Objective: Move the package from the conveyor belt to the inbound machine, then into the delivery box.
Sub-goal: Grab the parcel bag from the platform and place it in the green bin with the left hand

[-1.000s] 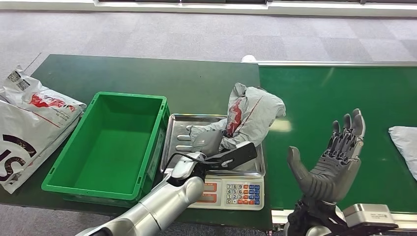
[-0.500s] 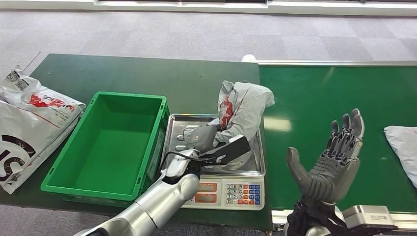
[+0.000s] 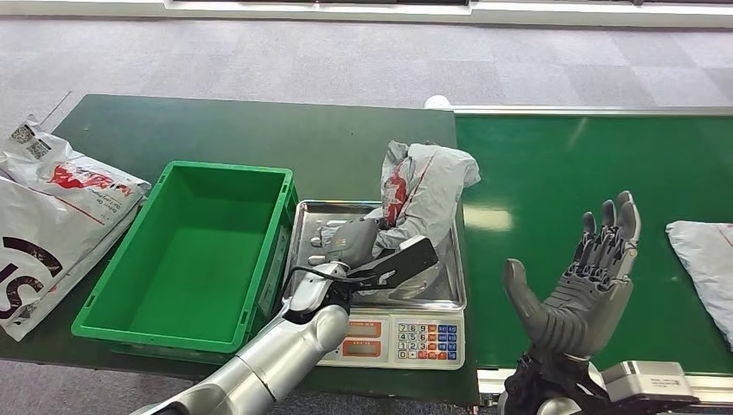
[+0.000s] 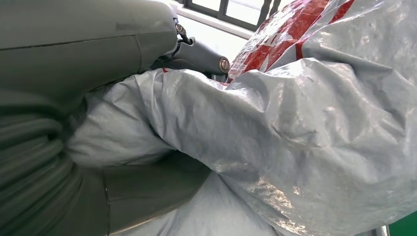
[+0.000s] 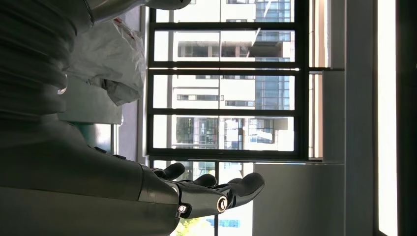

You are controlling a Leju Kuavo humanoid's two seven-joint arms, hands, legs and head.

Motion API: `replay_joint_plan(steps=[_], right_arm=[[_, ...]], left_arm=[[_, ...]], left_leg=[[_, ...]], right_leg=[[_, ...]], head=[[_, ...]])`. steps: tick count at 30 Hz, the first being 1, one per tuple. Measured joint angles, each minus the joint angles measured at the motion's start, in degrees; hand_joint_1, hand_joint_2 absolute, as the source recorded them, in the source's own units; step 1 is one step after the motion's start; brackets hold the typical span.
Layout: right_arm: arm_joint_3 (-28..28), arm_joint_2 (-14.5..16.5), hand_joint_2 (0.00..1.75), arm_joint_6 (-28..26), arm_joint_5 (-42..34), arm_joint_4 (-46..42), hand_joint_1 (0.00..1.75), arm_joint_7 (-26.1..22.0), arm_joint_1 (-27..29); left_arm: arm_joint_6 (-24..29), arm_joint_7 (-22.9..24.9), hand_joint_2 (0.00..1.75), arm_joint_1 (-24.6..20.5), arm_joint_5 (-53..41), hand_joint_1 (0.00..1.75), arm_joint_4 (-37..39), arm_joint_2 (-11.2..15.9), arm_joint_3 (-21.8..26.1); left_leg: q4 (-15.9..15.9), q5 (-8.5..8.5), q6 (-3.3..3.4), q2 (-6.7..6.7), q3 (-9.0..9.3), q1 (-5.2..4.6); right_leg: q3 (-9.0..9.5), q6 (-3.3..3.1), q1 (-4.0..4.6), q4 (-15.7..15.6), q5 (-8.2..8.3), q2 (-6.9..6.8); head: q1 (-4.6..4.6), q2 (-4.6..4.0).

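Note:
A crumpled grey package (image 3: pixel 428 192) with red print stands lifted over the steel tray of the scale (image 3: pixel 438 297). My left hand (image 3: pixel 346 242) grips its lower end above the tray. The left wrist view shows that hand (image 4: pixel 59 98) closed around the grey plastic of the package (image 4: pixel 305 128). My right hand (image 3: pixel 581 290) is raised over the green conveyor belt (image 3: pixel 553 173), fingers spread, holding nothing; in the right wrist view the right hand (image 5: pixel 196 194) is empty too. The green delivery box (image 3: pixel 196 252) sits left of the scale, with nothing inside.
Another grey package (image 3: pixel 704 259) lies on the belt at the right edge. Large white printed bags (image 3: pixel 52 216) rest on the table's left end. The scale's keypad (image 3: pixel 423 339) faces me at the table's front edge.
My left hand has raised the package off the tray and drawn it slightly left. The package at the right edge has travelled a little further left along the belt. My right hand stayed still.

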Motion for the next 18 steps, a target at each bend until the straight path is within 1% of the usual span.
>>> replay_joint_plan(steps=[18], right_arm=[[0.0,0.0,1.75,0.0,0.0,0.0,0.0,0.0,0.0]], left_arm=[[0.0,0.0,1.75,0.1,0.0,1.75,-0.1,0.0,0.0]], left_leg=[[0.0,0.0,0.0,0.0,-0.01,0.0]], right_leg=[[-0.01,0.0,0.0,0.0,0.0,0.0]], head=[[0.0,0.0]])
